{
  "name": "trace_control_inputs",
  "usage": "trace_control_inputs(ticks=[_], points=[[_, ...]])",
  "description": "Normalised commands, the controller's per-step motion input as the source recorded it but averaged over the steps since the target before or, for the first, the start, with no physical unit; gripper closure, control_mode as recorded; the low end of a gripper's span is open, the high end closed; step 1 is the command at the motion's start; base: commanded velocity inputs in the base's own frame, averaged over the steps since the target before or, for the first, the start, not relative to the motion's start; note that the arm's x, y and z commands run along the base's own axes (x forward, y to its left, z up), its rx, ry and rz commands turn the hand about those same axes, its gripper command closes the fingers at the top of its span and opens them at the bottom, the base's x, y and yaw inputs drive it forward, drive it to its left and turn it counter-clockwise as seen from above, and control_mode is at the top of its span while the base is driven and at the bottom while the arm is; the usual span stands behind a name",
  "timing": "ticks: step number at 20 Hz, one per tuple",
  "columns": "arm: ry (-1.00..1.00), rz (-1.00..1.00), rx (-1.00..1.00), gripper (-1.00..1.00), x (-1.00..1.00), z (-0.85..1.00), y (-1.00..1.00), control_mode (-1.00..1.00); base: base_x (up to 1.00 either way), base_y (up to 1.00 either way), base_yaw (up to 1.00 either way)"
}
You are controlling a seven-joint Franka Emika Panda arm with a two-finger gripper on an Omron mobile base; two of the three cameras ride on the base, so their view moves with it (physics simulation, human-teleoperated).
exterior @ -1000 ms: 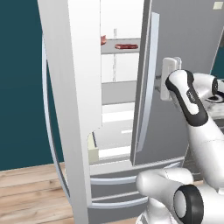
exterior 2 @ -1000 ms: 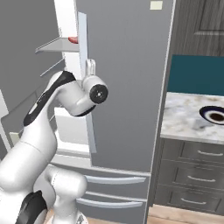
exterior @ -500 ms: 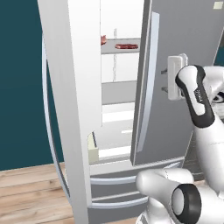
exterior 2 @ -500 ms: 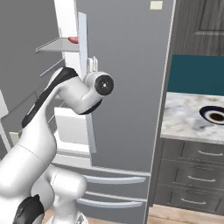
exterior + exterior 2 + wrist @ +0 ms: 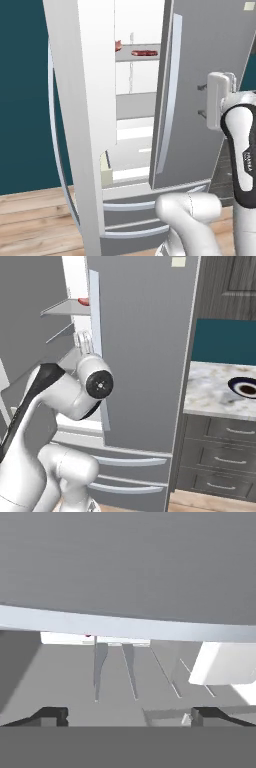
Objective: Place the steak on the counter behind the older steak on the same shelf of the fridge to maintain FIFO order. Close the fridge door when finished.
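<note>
The fridge [image 5: 200, 45] has its left door [image 5: 80, 100] swung wide and its right door [image 5: 170, 100] shut. On the higher shelf [image 5: 137, 54] lies the flat dark red older steak [image 5: 145, 52]. The pink steak [image 5: 118, 45] sits further back to its left, half hidden by the left door. My gripper [image 5: 202, 100] hovers just off the right door's outer face, open and empty. In the hand view my gripper [image 5: 130, 716] has its tips far apart, facing the pale door handle [image 5: 125, 624]. The counter [image 5: 220, 388] is to the right.
A dark bowl [image 5: 245, 387] rests on the counter over grey drawers [image 5: 220, 431]. The lower shelf [image 5: 132, 105] and the bottom drawers [image 5: 130, 210] of the fridge show beneath. My white arm [image 5: 65, 396] stands close in front of the right door. Wood floor [image 5: 35, 220] lies at the left.
My gripper has gone from nearly shut to wide open, and the hand has drawn to the right, away from the door's edge. Both steaks stay on the shelf.
</note>
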Motion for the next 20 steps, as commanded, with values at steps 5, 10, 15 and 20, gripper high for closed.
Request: trace_control_inputs(ticks=[5,10,15,20], points=[[-0.06,0.00,-0.32,-1.00,-0.50,-0.37,0.65,-1.00,0.00,0.00,0.00],[-0.02,-0.04,-0.17,-1.00,-0.79,-0.16,0.24,-1.00,0.00,0.00,0.00],[-0.23,-0.08,-0.20,-1.00,-1.00,0.20,0.61,-1.00,0.00,0.00,0.00],[-0.31,-0.09,-0.25,-1.00,-1.00,0.01,0.88,-1.00,0.00,0.00,0.00]])
